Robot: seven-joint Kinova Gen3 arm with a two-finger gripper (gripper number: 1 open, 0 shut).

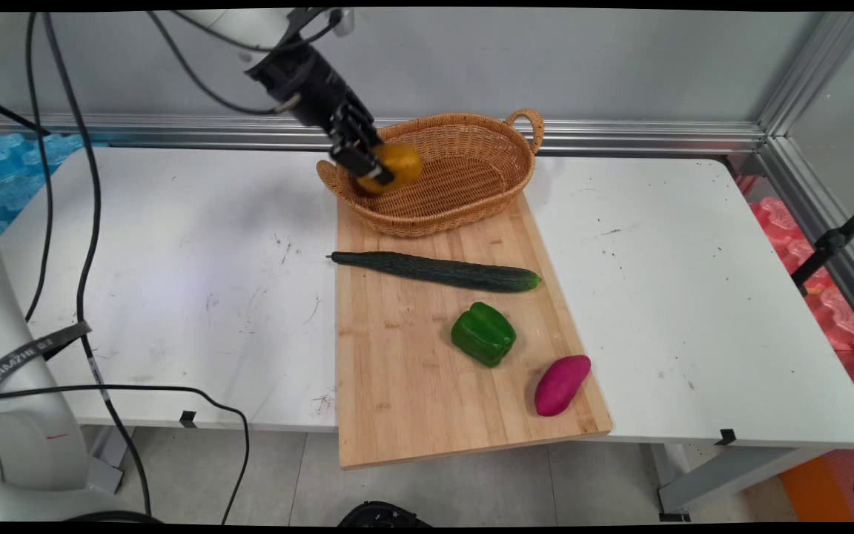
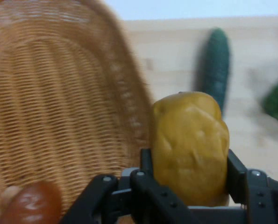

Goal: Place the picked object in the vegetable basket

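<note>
The hand (image 1: 376, 169) grips a yellow potato (image 1: 396, 166) between its fingers, held above the left rim of a wicker basket (image 1: 464, 174). In the hand view a brown, rounded item (image 2: 32, 204) lies inside the basket; what it is cannot be told. The basket stands on the far end of a wooden board (image 1: 412, 348) on the white tabletop (image 1: 175, 282). On the board, nearer, lie a cucumber (image 1: 438, 270), a green pepper (image 1: 483, 334) and a purple sweet potato (image 1: 562, 384). A grey wall (image 1: 583, 59) with an aluminium rail stands behind.
</note>
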